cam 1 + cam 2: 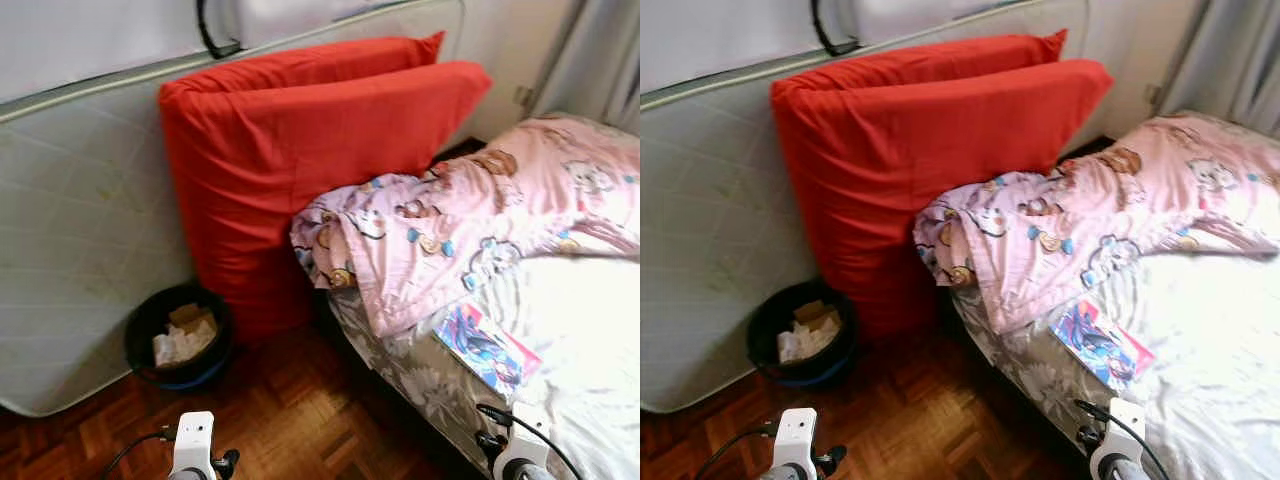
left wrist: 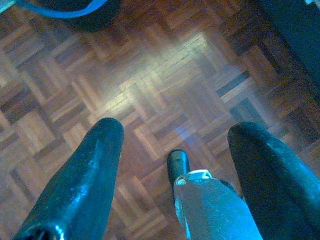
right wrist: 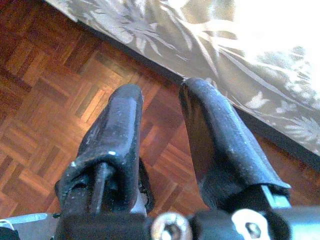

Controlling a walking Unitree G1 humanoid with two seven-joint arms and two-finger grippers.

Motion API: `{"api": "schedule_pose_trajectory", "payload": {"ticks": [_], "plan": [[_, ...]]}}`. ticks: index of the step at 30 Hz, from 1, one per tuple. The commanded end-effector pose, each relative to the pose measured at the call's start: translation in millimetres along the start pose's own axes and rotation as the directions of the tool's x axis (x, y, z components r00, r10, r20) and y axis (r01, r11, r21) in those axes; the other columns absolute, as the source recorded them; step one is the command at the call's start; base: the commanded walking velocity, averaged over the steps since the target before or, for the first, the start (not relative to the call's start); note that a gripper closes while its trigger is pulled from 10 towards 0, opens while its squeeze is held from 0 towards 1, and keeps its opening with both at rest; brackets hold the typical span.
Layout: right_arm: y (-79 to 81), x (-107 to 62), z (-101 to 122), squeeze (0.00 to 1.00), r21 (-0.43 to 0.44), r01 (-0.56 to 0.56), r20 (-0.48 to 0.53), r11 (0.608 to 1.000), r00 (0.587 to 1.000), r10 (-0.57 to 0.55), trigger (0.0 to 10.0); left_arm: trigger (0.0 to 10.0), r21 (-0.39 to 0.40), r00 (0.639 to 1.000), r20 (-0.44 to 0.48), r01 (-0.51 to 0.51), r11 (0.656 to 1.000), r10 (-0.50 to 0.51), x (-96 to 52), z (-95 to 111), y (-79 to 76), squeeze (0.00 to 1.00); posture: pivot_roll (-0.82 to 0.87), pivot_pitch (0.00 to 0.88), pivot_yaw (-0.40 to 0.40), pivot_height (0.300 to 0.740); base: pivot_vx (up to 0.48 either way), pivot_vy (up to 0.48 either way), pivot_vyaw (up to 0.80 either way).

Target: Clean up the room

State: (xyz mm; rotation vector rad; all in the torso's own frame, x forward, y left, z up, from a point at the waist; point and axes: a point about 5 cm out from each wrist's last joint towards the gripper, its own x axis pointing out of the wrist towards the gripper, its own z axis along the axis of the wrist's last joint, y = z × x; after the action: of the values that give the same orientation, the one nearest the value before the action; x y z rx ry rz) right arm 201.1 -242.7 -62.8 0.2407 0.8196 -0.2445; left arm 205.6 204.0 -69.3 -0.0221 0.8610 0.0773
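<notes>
A pink cartoon-print blanket (image 1: 470, 225) lies crumpled across the head of the bed (image 1: 590, 330), its corner hanging over the edge. A colourful comic book (image 1: 487, 347) rests on the white sheet near the bed's side. One big red folded mattress stands on the floor against an upright mattress (image 1: 80, 230). A black bin (image 1: 180, 335) holding crumpled paper sits left of the folded mattress. Both arms hang low. My left gripper (image 2: 176, 127) is open above bare parquet. My right gripper (image 3: 160, 90) hangs beside the bed's flowered side, fingers slightly apart with nothing between them.
Parquet floor (image 1: 290, 410) runs between the bin and the bed. A grey curtain (image 1: 600, 60) hangs at the far right behind the bed. The flowered bed side (image 3: 210, 55) is close to my right arm. My two wrists (image 1: 193, 450) show at the bottom edge.
</notes>
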Motion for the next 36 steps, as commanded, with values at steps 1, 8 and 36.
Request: {"api": "schedule_pose_trajectory", "payload": {"ticks": [1,8,36], "plan": [[-1.1,-0.1,-0.2,0.0,0.006,0.002,-0.006,1.0,1.0,-0.002,10.0,10.0,0.035,1.0,-0.025,-0.006,0.999,0.006,-0.8,-4.0,3.0,0.0,-0.13,0.0,0.024,0.74,0.0,0.0,-0.8],[-1.0,-0.1,0.1,0.0,0.004,-0.003,-0.007,1.0,1.0,0.003,10.0,10.0,0.029,1.0,-0.026,-0.01,1.0,0.011,-0.8,-4.2,3.2,0.0,-0.13,0.0,0.024,0.74,0.0,-0.369,-0.8],[0.0,-0.2,2.1,0.0,-0.023,-0.019,0.015,1.0,1.0,0.019,10.0,10.0,0.006,1.0,-0.028,-0.012,1.0,0.013,-1.1,-5.5,3.7,0.0,-0.13,0.0,0.027,0.74,0.0,0.0,-0.6]]}}
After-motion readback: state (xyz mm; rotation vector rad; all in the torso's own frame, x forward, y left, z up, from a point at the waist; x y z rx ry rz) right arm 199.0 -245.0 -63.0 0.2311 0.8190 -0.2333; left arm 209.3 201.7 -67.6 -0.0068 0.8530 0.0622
